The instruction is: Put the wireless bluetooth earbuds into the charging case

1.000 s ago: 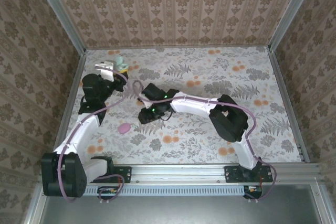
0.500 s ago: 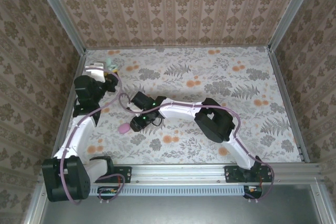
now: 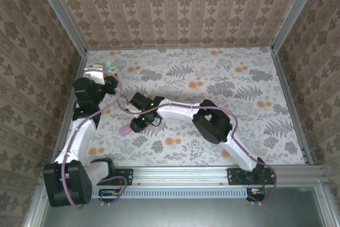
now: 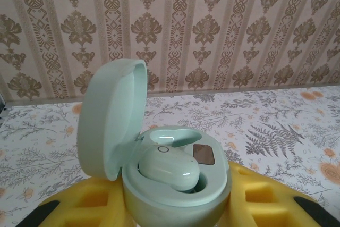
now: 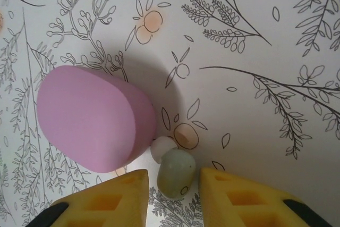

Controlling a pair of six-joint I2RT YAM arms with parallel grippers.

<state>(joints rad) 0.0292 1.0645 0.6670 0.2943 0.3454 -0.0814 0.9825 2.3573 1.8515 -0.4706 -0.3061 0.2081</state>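
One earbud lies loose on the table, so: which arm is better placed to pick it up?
Right. The right gripper stands astride the loose earbud, beside the pink block. The left gripper holds the open case.

Pink oval block (image 5: 93, 118) on floral-print table surface (image 3: 239, 110), damask-patterned walls (image 3: 175, 9) around, metal rail (image 3: 186, 176) along near edge

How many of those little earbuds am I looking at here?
2. The seated earbud rests in the open charging case, gripped by the left fingers. The loose earbud lies on the table between the right fingers, beside a pink block. None appears hidden.
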